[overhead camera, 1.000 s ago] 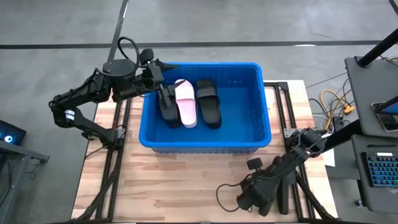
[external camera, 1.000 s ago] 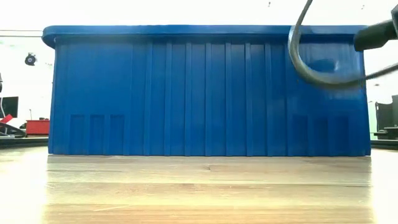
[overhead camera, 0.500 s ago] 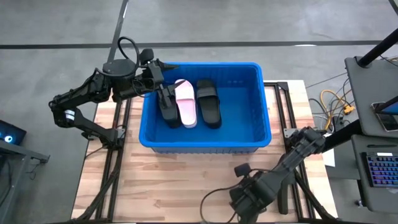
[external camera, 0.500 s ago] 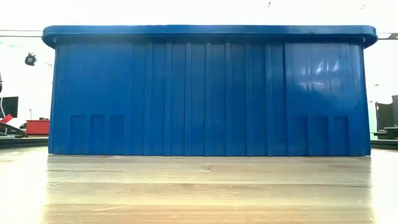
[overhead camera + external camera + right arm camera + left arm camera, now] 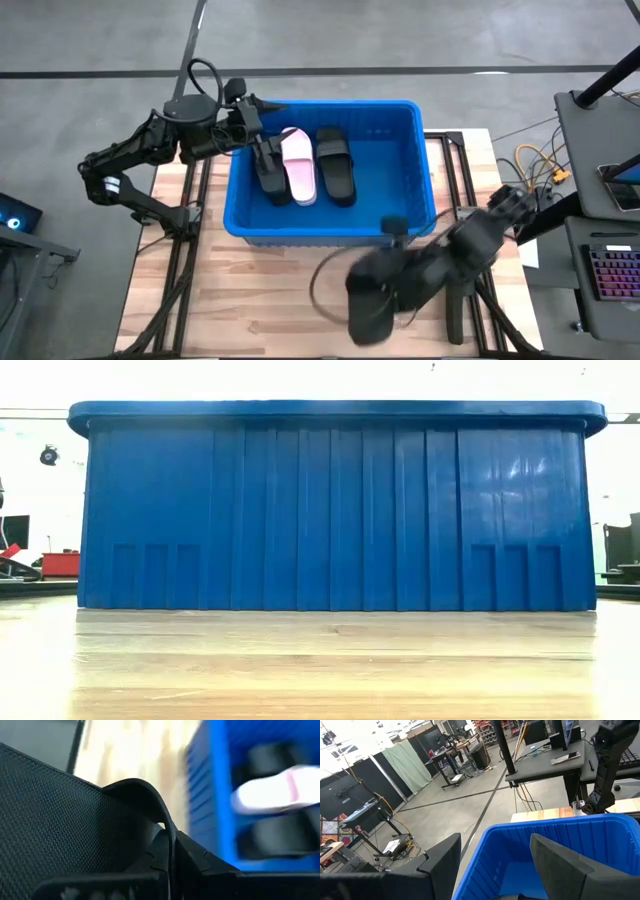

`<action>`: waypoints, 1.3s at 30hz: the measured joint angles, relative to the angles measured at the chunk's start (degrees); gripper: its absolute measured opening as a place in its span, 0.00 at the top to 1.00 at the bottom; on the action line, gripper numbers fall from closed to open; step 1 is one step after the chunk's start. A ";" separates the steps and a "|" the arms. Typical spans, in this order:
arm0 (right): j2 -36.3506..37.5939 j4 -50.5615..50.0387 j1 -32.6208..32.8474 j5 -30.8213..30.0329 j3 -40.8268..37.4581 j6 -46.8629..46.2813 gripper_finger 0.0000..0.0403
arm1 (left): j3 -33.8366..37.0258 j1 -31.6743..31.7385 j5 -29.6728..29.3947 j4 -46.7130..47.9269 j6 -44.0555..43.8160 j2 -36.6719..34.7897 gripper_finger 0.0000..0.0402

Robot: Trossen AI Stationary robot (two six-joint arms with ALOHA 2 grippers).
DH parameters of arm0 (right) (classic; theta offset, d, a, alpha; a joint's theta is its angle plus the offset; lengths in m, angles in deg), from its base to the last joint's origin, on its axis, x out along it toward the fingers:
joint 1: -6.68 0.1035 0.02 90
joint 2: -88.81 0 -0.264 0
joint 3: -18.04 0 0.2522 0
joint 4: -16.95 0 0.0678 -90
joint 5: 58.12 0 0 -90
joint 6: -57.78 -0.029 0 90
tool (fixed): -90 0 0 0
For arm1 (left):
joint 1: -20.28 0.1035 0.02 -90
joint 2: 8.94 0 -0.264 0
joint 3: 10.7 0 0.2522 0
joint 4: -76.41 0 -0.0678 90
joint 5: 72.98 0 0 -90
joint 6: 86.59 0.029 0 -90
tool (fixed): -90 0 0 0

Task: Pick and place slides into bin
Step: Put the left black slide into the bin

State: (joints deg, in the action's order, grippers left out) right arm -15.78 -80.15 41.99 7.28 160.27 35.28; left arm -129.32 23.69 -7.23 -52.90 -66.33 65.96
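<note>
The blue bin (image 5: pixel 410 200) stands mid-table, and its near wall fills the low view (image 5: pixel 330 510). Inside it lie a black slide (image 5: pixel 270 178), a pink slide (image 5: pixel 298 165) and another black slide (image 5: pixel 335 165), side by side on the floor. My left gripper (image 5: pixel 262 148) is open over the bin's far left corner, above the left black slide; its fingers (image 5: pixel 440 865) stand wide apart. My right gripper (image 5: pixel 375 300) is blurred in front of the bin's near wall, shut on a black slide (image 5: pixel 60 820). My right gripper holds a black slide that is lifted clear of the table. The slide's textured surface (image 5: pixel 75 835) and curved rim (image 5: pixel 150 800) cover the left of its wrist view and partly hide the fingers. I cannot tell which part they are on.
The wooden tabletop (image 5: pixel 270 290) lies bare in front of the bin. A desk with a keyboard (image 5: pixel 610 270) and cables (image 5: pixel 540 165) stands past the table's right edge. A cable loop (image 5: pixel 325 285) hangs beside my right wrist.
My right gripper has swung from the table's near right corner toward the left and toward the bin, rising out of the low view, with the black slide in its hold. The slides in the bin have not moved.
</note>
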 joint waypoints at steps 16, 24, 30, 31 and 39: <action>12.70 1.96 -14.89 -18.47 -8.08 26.91 0.97 | -0.07 -0.01 -0.01 -0.73 -0.39 -1.97 0.44; 23.33 11.28 -30.73 -10.69 -28.12 42.17 0.97 | -0.07 0.00 -0.53 -2.94 -0.37 -1.97 0.44; 33.18 35.49 -44.25 8.36 -45.41 57.20 0.97 | -0.07 0.00 -1.77 -5.90 -0.37 -1.95 0.44; 34.47 38.57 -46.27 10.52 -47.98 59.51 0.97 | -0.07 0.00 -1.78 -6.26 -0.37 -1.95 0.44; 37.29 49.03 -60.23 25.28 -64.05 68.81 0.97 | 0.00 0.00 -4.15 -7.05 -0.69 -1.90 0.44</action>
State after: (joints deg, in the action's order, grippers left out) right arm 21.51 -31.11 -18.24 32.56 96.22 104.09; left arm -129.32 23.70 -11.38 -59.95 -67.02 64.05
